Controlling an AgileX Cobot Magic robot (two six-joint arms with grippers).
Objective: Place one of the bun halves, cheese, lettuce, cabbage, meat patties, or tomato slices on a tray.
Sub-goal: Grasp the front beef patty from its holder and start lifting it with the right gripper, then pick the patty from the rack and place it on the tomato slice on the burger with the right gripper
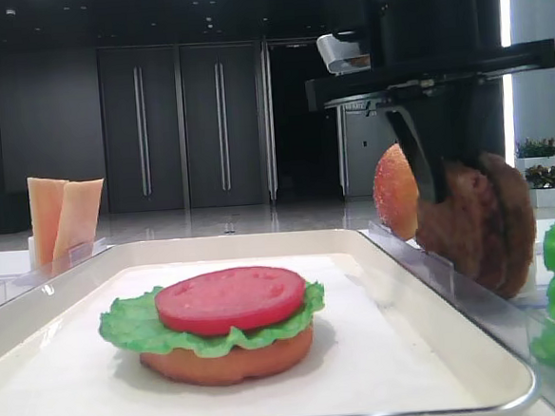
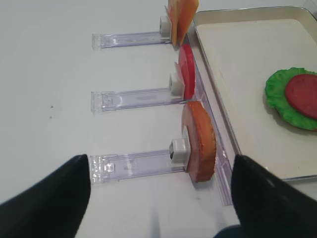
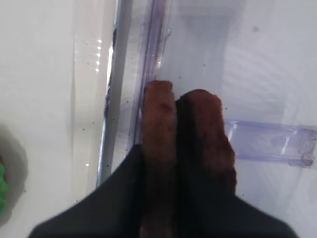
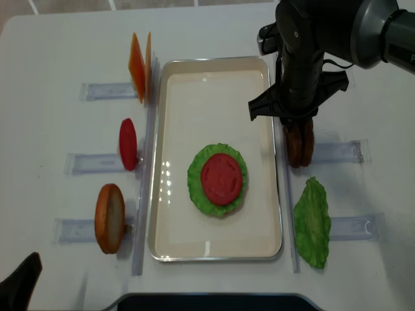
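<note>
Dark brown and rough-faced, the meat patties (image 1: 483, 222) stand on edge in a clear rack beside the tray (image 1: 261, 245) in the low exterior view, and the right gripper (image 1: 432, 173) comes down on them from above, one black finger running down the face of the nearer patty. On the tray a stack sits ready: a bun half (image 1: 229, 356), lettuce (image 1: 133, 327), and a tomato slice (image 1: 229, 298) on top.

The right wrist view shows two patty edges (image 3: 190, 148) side by side, a dark finger in the slot between them and another on the outer left flank; the jaws look clamped on the left patty, which rests in its rack.

The left wrist view has the left gripper (image 2: 158, 198) with its jaws wide apart, hovering over the desk (image 2: 49, 89) before a rack holding a second bun half (image 2: 200, 141), with a spare tomato slice (image 2: 186, 78) and cheese (image 2: 181, 17) further on.

From overhead, the right gripper (image 4: 299, 123) stands just outside the tray's right rim, over the patties (image 4: 299, 146).

The step in hand appears to be the grasp on a patty. Next it likely calls for a straight lift clear of the rack without dragging the neighbour, then a carry leftward over the rim to the stack (image 4: 219, 179).
</note>
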